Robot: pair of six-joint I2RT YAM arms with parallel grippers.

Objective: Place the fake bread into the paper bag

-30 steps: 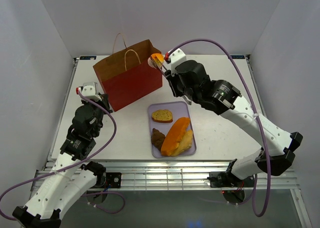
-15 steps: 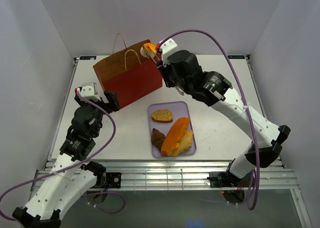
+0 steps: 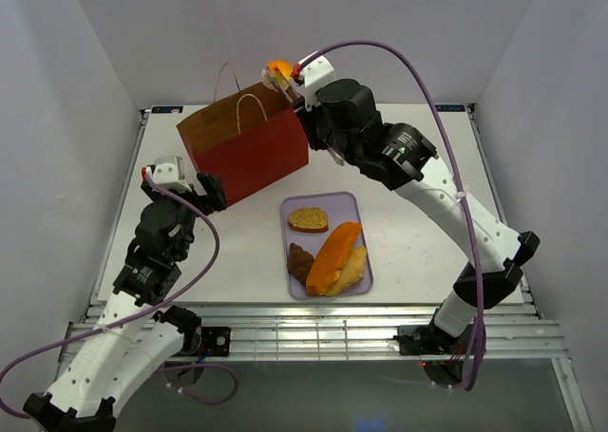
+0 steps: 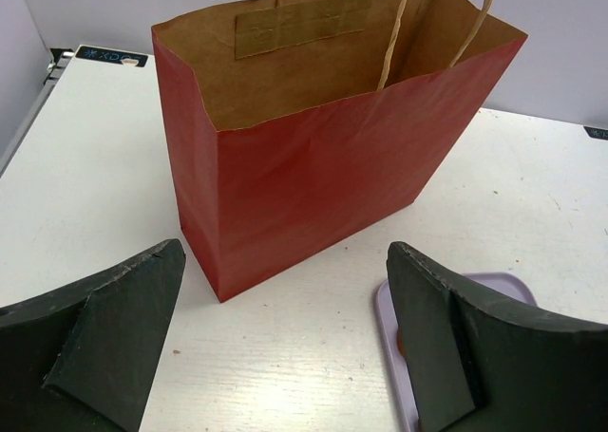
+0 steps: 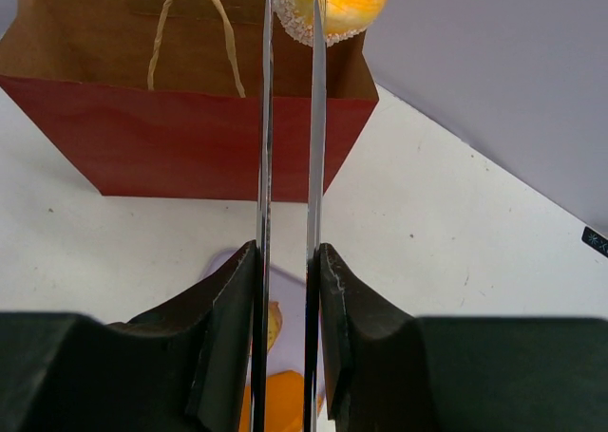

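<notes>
1. 5 pieces of fake bread in play: 4 lie on the lavender tray (image 3: 351,212) and 1 is up in the air.
2. Count the 4 on the tray: 1 toast slice (image 3: 308,219) at the far end, 1 dark brown piece (image 3: 300,261) on the left, 1 long orange loaf (image 3: 332,256) down the middle, and 1 yellow wedge (image 3: 355,269) tucked against the loaf's right side.
3. Number 5, an orange-yellow piece (image 3: 278,69), is pinched in the tips of 1 pair of metal tongs (image 5: 315,119). It hangs above the rim at the far right corner of the paper bag (image 3: 245,152) and is not inside.
4. Right gripper (image 5: 288,261): squeezed tight on the tongs' 2 blades, which run almost parallel with a slim gap between them.
5. Left gripper (image 4: 285,342): spread wide with nothing between its 2 fingers. It is high over the worktop (image 3: 237,252), facing the bag's near corner and apart from it.
6. 1 bag only, red outside and brown inside. It stands upright with its mouth open on the far left part of the worktop, and its 2 pale cord handles (image 3: 251,107) stick up.
7. 1 tray, flat on the worktop, near the bag's right front and not touching it.
</notes>
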